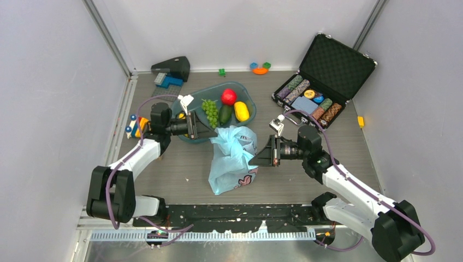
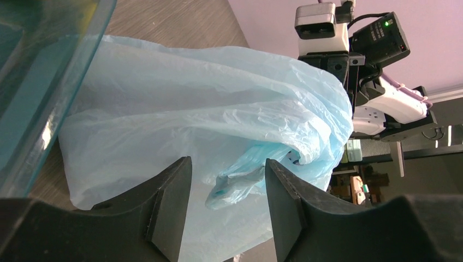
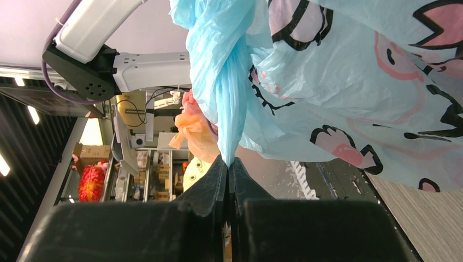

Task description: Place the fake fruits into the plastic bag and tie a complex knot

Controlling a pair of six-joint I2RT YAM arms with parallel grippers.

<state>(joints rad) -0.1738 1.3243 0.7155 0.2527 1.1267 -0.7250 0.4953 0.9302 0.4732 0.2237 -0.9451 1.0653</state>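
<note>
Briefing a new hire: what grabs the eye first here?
The thin crinkly light-blue plastic bag with pink cartoon prints sits mid-table, a bunched strip pinched in the shut right gripper. The open left gripper faces it. Behind, glossy fake fruits sit in a clear blue-tinted tub, not yet bagged.

No text, brand or number legible: plastic bag pinched in the right pincer carries only pink-and-black cartoon prints, and chips in the case beyond that pincer are too small to read.
</note>
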